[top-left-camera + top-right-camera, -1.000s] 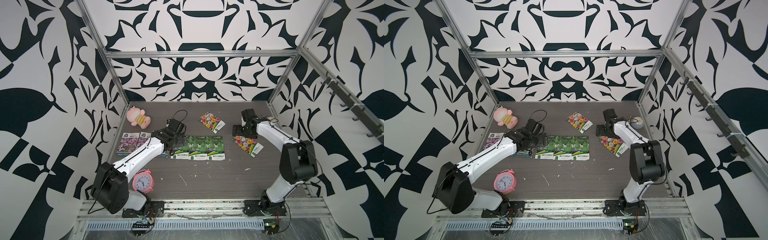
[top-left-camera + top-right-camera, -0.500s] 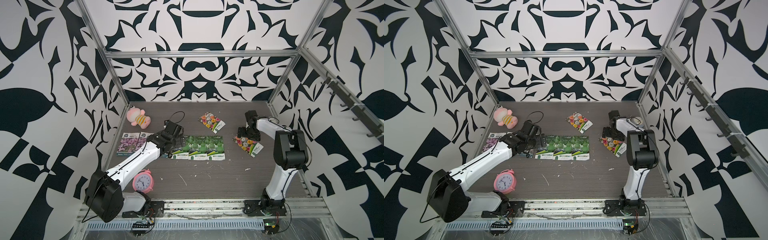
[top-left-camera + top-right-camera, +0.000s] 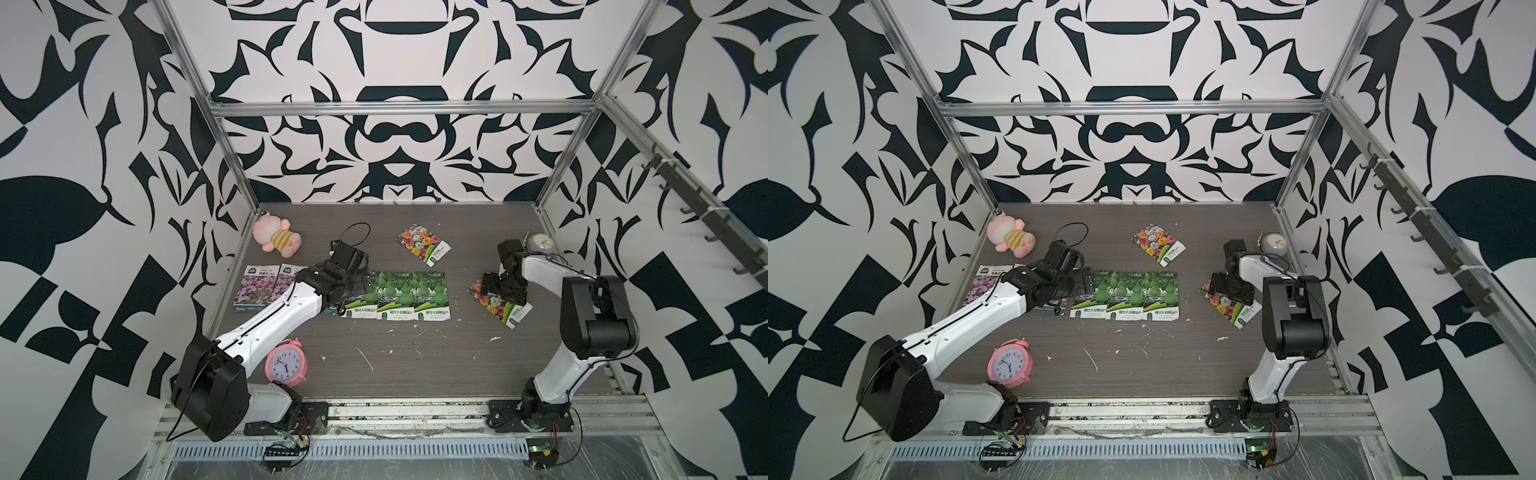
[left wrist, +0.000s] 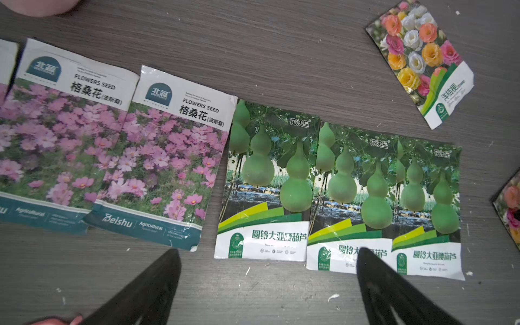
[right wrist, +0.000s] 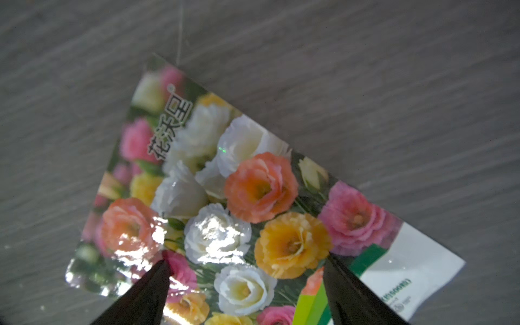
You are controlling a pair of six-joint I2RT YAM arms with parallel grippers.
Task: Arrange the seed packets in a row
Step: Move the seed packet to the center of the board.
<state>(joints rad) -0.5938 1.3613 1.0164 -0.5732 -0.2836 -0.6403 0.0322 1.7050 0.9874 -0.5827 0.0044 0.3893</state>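
Observation:
Two purple-flower seed packets [image 3: 259, 286] [image 4: 64, 135] lie side by side at the left, and a sliver of a third [image 4: 4, 92] shows beside them. Three green-gourd packets [image 3: 397, 295] [image 3: 1127, 295] [image 4: 267, 180] continue the row. One mixed-bloom packet [image 3: 424, 245] [image 4: 419, 62] lies askew at the back. Another [image 3: 509, 309] [image 5: 247, 202] lies tilted at the right. My left gripper [image 3: 353, 296] [image 4: 268, 251] hovers open above the row's front edge, holding nothing. My right gripper [image 3: 500, 293] [image 5: 246, 261] stands open, with its fingertips down on the tilted packet.
A pink plush toy [image 3: 276, 241] lies at the back left and a pink alarm clock [image 3: 286, 365] stands by the left arm's base. A grey clock [image 3: 540, 243] sits in the back right corner. White crumbs dot the table's front.
The right arm has folded in and its gripper has come down over the right-hand mixed-bloom packet, its jaws a little narrower. The left arm has shifted only slightly.

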